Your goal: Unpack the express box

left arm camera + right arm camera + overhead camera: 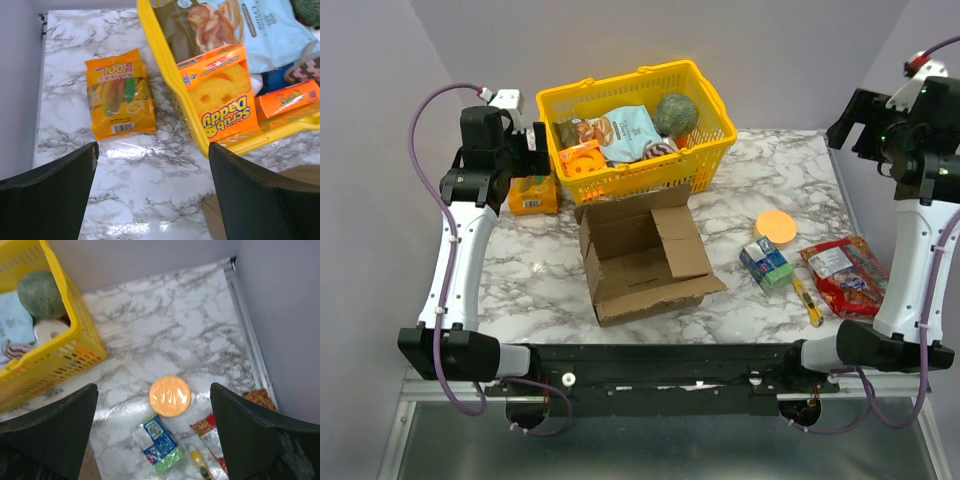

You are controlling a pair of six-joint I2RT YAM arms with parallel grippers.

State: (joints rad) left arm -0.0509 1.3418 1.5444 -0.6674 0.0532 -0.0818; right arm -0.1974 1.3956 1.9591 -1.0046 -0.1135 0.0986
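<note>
as flaps splay, express box gapes.

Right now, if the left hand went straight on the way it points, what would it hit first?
Most likely the left end of the yellow basket, though depth is unclear.

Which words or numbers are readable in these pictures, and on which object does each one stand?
"Scrub Daddy": upside down on the orange card sleeve of the yellow smiley sponge in the yellow plastic basket.
"100": on the orange snack bag on the marble table.
Too blurred to read: print on the light blue chip bag, the small orange box, the blue-green packet, the red bag.
</note>
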